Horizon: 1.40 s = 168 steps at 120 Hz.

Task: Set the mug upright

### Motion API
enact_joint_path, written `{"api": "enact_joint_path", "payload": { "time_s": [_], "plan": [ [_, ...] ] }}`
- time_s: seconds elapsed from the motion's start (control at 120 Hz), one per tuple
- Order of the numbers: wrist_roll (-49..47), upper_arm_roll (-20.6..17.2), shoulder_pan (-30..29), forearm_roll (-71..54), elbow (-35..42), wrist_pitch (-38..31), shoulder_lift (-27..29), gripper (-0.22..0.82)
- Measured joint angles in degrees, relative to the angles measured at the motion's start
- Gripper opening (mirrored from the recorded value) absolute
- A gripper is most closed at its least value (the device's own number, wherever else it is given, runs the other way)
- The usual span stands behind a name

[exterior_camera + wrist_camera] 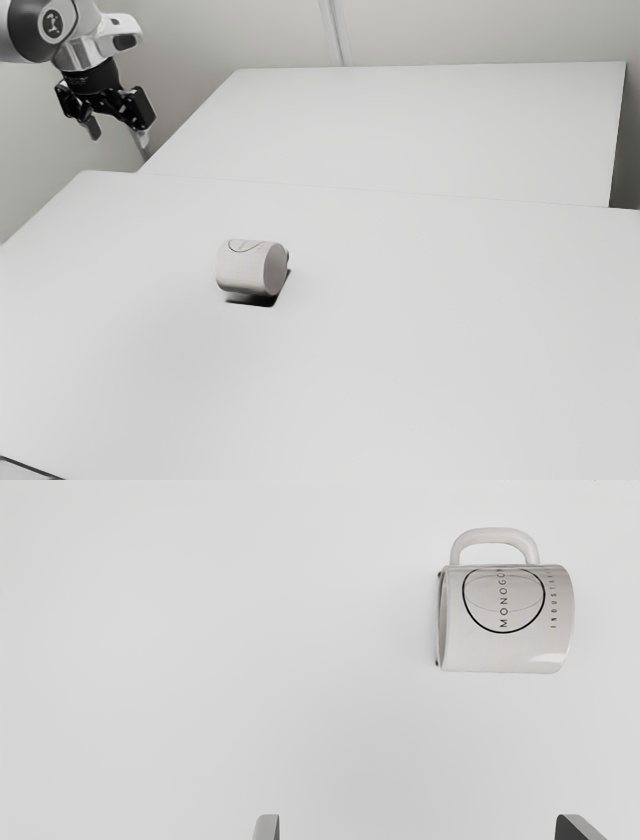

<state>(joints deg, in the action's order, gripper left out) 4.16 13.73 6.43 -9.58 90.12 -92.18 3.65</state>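
High at the exterior view's upper left, the black gripper (118, 136) hangs above and away from the mug (241, 268). The white mug lies on its side on the white table, its flat base facing the exterior view's right. In the wrist view the mug (507, 620) shows its handle, a round printed logo and lettering; its mouth is seen nearly edge-on. The gripper (417, 827) is open, its two fingertips wide apart with nothing between them, and the mug lies beyond them, untouched.
The white table (400, 380) spreads under the mug. Behind it is another white surface (420, 130), with pale walls around. A dark line runs along the exterior view's lower left corner.
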Motion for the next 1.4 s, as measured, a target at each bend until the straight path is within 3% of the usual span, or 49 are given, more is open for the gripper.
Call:
{"api": "enact_joint_path", "payload": {
  "time_s": [0.325, 0.425, 0.675, 1.192, 1.4],
  "plan": [
    [0.1, -0.6, -0.8, 0.4, 1.1, -0.6, -0.1, 0.60],
    [0.2, -0.2, -3.9, 7.3, 3.1, -0.6, -1.2, 0.60],
    [1.9, -0.2, -15.7, 26.5, 5.0, -0.6, -10.8, 0.60],
    [13.1, 0.3, -21.1, 55.2, 4.6, -0.9, -30.1, 0.60],
    [18.1, 0.2, -21.1, 64.1, 4.6, -1.4, -33.1, 0.60]
  ]
}}
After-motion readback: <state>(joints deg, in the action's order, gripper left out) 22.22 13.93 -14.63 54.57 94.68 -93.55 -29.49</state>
